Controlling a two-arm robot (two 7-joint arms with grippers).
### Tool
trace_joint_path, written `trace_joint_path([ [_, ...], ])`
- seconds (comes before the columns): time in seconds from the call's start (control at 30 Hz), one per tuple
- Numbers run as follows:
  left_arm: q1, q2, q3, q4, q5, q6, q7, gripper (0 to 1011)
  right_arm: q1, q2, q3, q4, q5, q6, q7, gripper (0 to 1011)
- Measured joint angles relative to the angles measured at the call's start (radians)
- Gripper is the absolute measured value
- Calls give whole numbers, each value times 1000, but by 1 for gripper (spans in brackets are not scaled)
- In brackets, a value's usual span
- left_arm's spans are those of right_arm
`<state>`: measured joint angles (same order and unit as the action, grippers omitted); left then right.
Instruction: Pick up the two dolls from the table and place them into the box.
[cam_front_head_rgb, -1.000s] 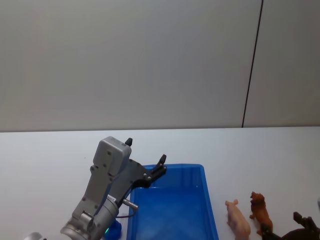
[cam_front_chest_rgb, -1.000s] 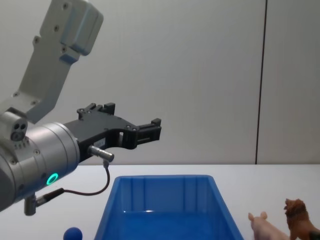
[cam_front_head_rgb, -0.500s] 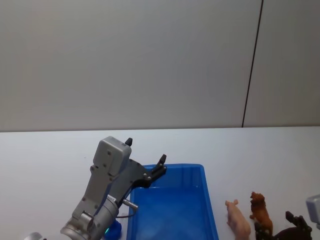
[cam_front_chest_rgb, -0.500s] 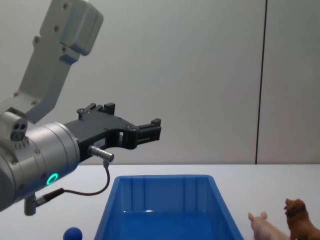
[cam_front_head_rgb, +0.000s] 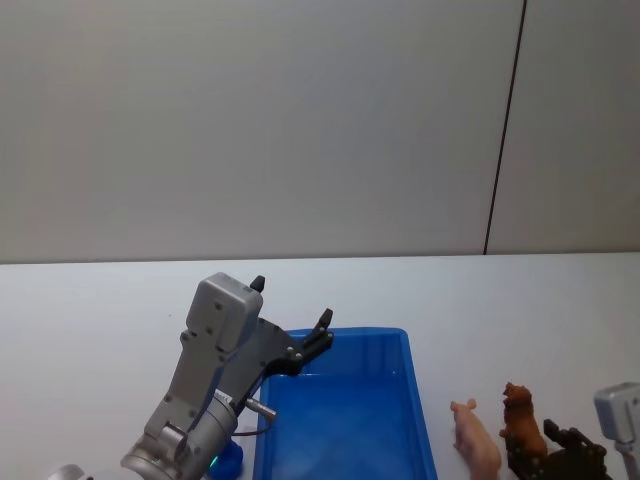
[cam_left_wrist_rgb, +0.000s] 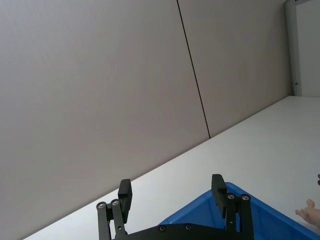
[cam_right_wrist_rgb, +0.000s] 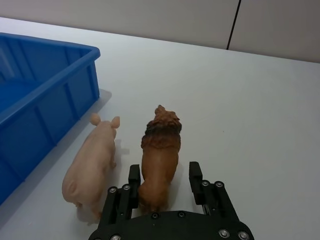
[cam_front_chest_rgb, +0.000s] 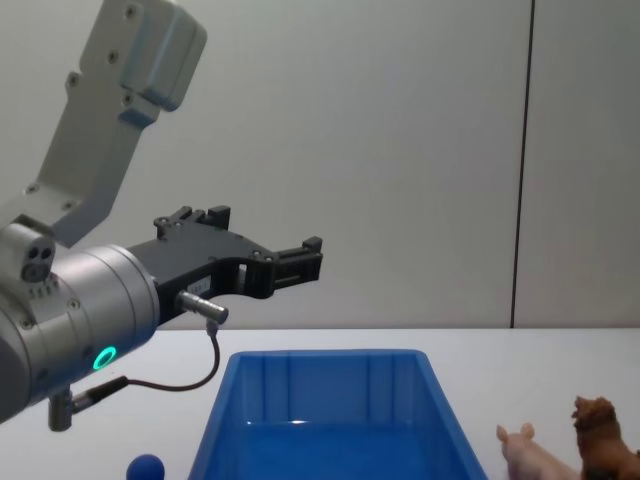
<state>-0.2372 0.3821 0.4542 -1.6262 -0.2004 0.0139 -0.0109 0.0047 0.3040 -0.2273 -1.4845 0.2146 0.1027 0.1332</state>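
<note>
The first pick is being set up, and neither doll is in the box (cam_right_wrist_rgb: 50, 107) yet. The right tool (cam_right_wrist_rgb: 164, 171) is sitting low over the worktop (cam_right_wrist_rgb: 255, 100) with its fingers about half open. They are straddling the rear half of the brown lion (cam_right_wrist_rgb: 160, 145), one finger on each flank, and a gap is showing on the outer side. The lion is standing upright just beside the pink pig (cam_right_wrist_rgb: 95, 155), both facing away from the tool. The pig is lying between the lion and the box's near wall.

The left tool (cam_left_wrist_rgb: 171, 186) is hanging raised above the box's left edge, its fingers wide apart and holding nothing.

The next move is probably calling for the right fingers to be closing on the lion's body. The inner finger is passing through the narrow space next to the pig, but the squeeze is looking unlikely to nudge the pig. A straight lift should then be carrying the lion over the wall into the box.
</note>
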Motion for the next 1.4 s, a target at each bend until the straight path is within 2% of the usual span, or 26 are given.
trace_joint_path([
  [0.3, 0, 0, 0, 0, 0, 0, 0, 1004, 8, -8, -4, 9, -2, -6, 12, 345],
  [0.57, 0, 0, 0, 0, 0, 0, 0, 1004, 0, -8, -4, -25, 0, 1, 11, 333],
  [0.9, 0, 0, 0, 0, 0, 0, 0, 1003, -5, -3, -3, -110, -17, 3, 16, 333],
  [1.13, 0, 0, 0, 0, 0, 0, 0, 1003, 20, -17, -15, -160, -43, 6, 66, 333],
  [1.4, 0, 0, 0, 0, 0, 0, 0, 1003, 67, -51, -37, -162, -66, 21, 142, 334],
])
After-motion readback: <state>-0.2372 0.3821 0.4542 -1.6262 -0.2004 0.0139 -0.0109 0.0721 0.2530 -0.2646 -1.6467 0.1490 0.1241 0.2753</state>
